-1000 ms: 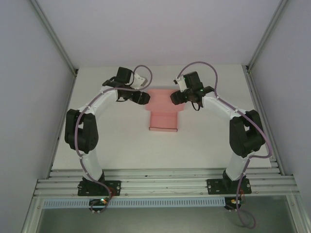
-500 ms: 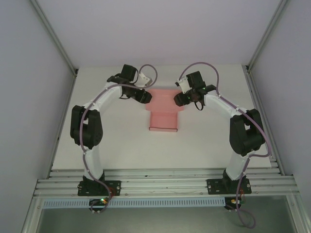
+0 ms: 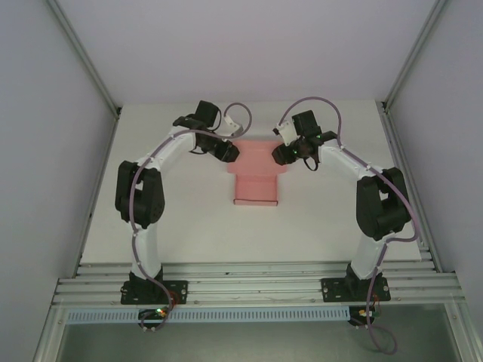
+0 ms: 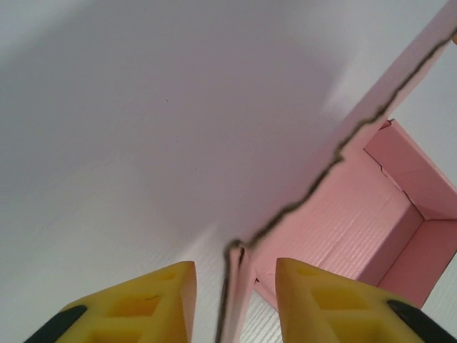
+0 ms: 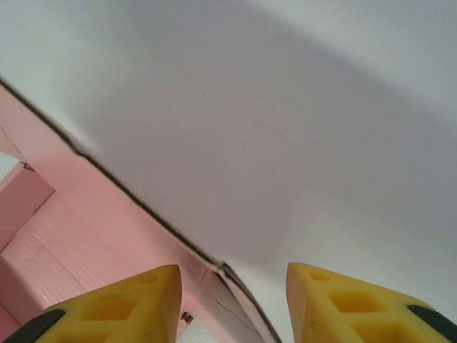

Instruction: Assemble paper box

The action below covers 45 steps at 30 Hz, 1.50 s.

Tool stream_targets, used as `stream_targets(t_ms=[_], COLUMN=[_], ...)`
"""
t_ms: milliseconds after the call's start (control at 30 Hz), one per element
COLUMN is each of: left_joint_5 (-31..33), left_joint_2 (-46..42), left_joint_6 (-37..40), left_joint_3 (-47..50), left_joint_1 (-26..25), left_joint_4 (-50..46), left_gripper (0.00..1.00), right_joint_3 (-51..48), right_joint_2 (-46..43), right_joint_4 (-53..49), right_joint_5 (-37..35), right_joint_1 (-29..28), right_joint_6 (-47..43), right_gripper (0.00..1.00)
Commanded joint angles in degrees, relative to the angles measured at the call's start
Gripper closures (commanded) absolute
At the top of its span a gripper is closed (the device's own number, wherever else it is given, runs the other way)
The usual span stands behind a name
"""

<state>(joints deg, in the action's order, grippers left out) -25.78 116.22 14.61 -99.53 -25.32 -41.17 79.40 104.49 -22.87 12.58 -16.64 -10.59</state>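
- top external: fixed high behind the arm bases (image 3: 155, 290), looking down over the whole tabletop (image 3: 173, 226), far off
- left wrist: very close, looking past left claw (image 4: 233, 270) at the paper box (image 4: 357, 214) edge
- right wrist: equally close, past right claw (image 5: 233, 271), from the opposite side
- all views share the paper box

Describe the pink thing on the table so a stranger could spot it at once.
Start at the white table and look towards its far middle, between the black-and-white left arm and right arm. There lies the pale pink thin-card paper box, partly folded, with creased panels and raised flaps. It is the only coloured thing on the white surface.
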Motion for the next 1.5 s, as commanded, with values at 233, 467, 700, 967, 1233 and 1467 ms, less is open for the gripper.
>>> stream_targets(t_ms=[233,467,700,967,1233,1467], left_joint_5=[0.6,7.3,19.7,32.2,32.6,35.0], left_joint_2=[-0.5,-4.1,-7.1,-12.4,-16.9,-17.6], left_joint_6=[1.0,-1.7,-7.9,-18.8,-34.7,-45.2], left_joint_3=[-1.7,1.5,3.8,7.0,15.7,21.7], left_joint_1=[0.0,-1.6,-6.3,-8.9,-9.7,-10.5], left_joint_4=[-1.5,1.5,3.3,6.7,18.8,28.3], left_gripper=[0.99,1.0,1.0,1.0,1.0,1.0], right_joint_3=[2.5,2.4,0.3,-2.0,-7.6,-14.4], right_joint_2=[0.4,-1.8,-5.6,-11.6,-14.8,-16.1], right_joint_4=[-4.2,-6.9,-5.9,-1.9,10.1,25.2], right_joint_5=[1.6,2.3,-2.9,-19.2,-27.1,-27.8], right_joint_1=[0.3,0.3,-1.5,-8.1,-10.2,-10.6], right_joint_6=[-1.2,-1.0,1.6,11.2,32.8,46.1], right_gripper=[0.69,0.83,0.94,0.94,0.96,0.93])
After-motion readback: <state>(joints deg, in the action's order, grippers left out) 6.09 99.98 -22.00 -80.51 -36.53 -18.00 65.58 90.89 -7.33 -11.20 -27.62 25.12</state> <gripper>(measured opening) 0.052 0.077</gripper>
